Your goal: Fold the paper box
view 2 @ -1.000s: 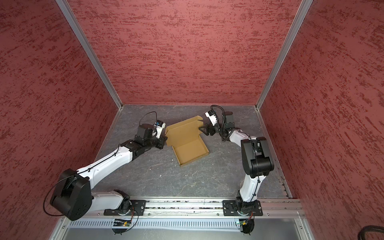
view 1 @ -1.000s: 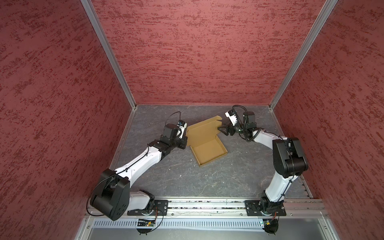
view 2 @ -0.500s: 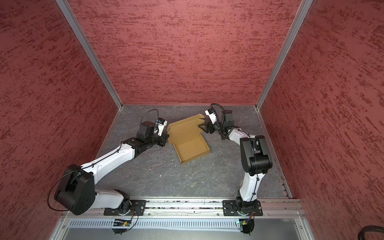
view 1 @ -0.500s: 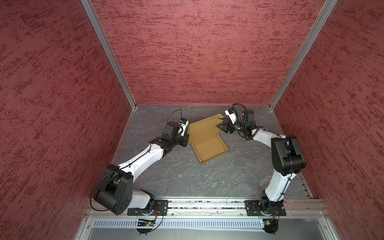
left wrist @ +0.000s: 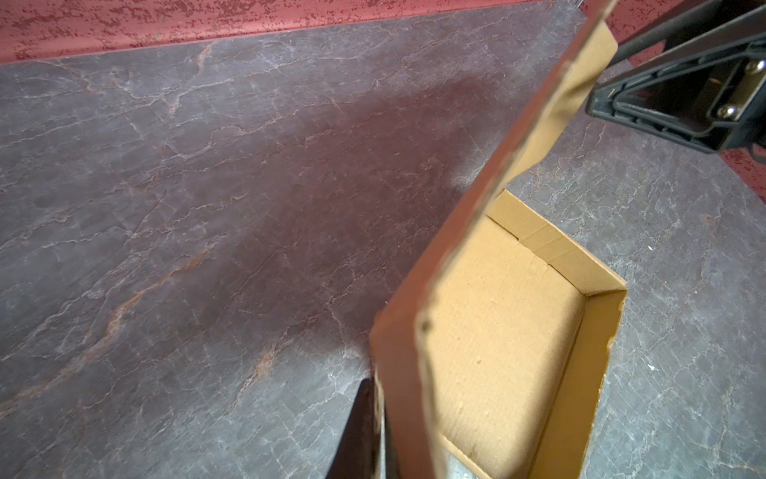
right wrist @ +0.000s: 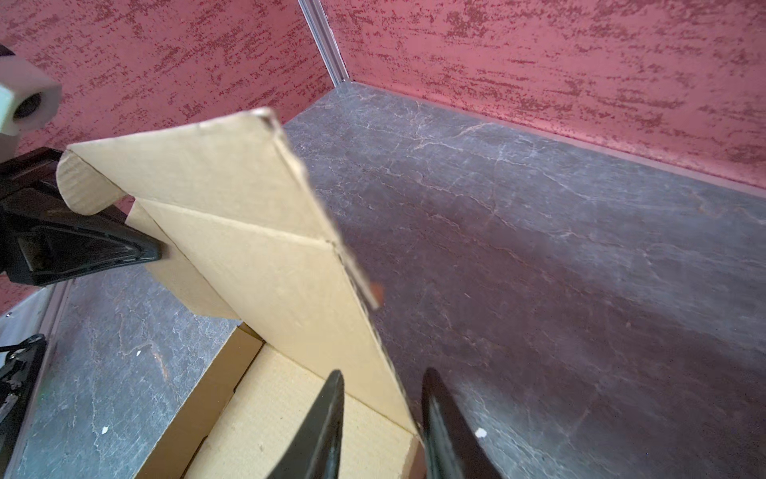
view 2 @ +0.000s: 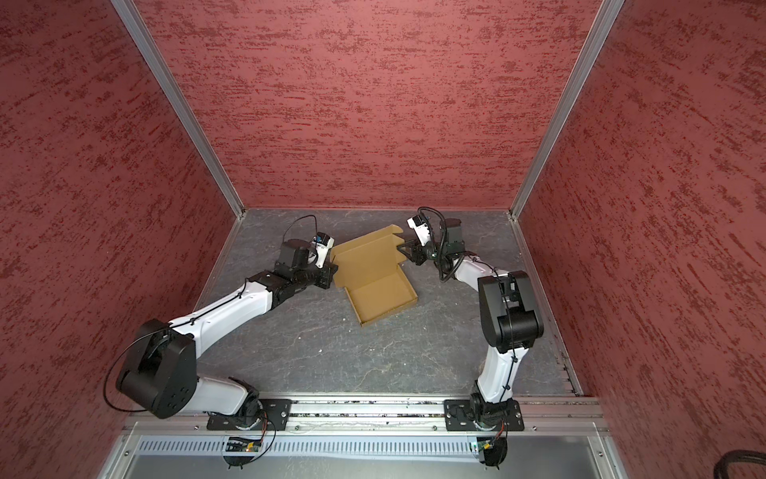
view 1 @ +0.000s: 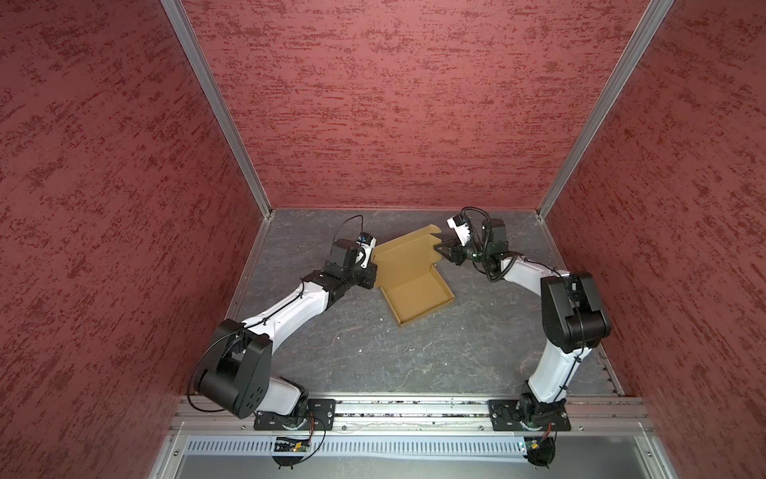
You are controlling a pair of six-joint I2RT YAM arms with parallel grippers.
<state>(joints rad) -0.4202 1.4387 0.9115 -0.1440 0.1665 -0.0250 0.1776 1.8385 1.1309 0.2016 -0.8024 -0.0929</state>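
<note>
Left pincer clamps the paper box by its lid's side edge, holding the lid raised; right pincer straddles the opposite edge, jaws apart, seemingly to share the fold

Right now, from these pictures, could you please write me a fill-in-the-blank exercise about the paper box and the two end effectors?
1. The paper box is made of plain brown ____.
2. Its tray holds ____.
3. The left end effector is shut on one side edge of the raised ____, and the right end effector straddles the opposite edge.
4. The walls around the table are ____ in colour.

Missing words: cardboard; nothing; lid; red.
</note>
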